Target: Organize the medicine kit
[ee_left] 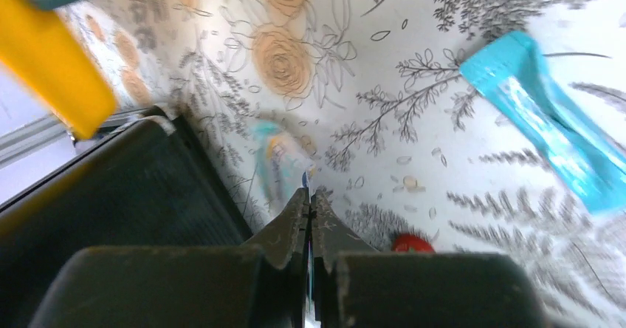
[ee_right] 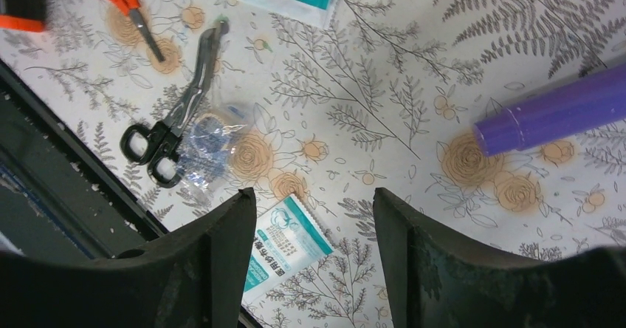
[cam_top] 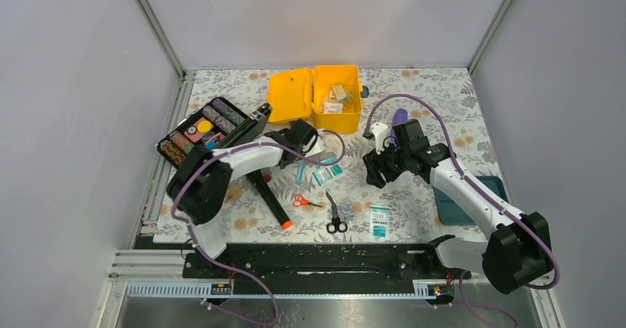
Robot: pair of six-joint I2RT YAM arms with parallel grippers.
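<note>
From above, my left gripper (cam_top: 313, 140) is hanging low over the floral table (cam_top: 443, 84). The medicine kit (cam_top: 289, 95) is lying open just beyond it at the table's far edge, lid thrown flat. The black tray of rolls (cam_top: 203, 130) is crowding that arm's left side. My right gripper (cam_top: 374, 171) is hovering well clear of the kit, which is sitting far ahead and to its left. A teal insert (cam_top: 472, 199) is lying out by my right forearm.

Through my left wrist camera, my fingers (ee_left: 291, 221) are pressing together with barely a sliver between them. A blurred packet (ee_left: 277, 167) is lying right at their tips, and I cannot tell whether they are pinching its edge. A yellow edge of the kit is showing up to the left, a black wall (ee_left: 125, 195) is closing in on the left, and a blue strip (ee_left: 550, 132) is lying off to the right with open table between.

Through my right wrist camera, my fingers (ee_right: 229, 261) are standing wide apart and gripping nothing. A teal-printed sachet (ee_right: 284, 247) is lying below the gap. Black shears (ee_right: 173, 114) and a clear bag (ee_right: 210, 143) are resting to the left, with the base rail (ee_right: 66, 188) beyond them. A purple tube (ee_right: 554, 110) is lying to the right, and bare table is spreading ahead.
</note>
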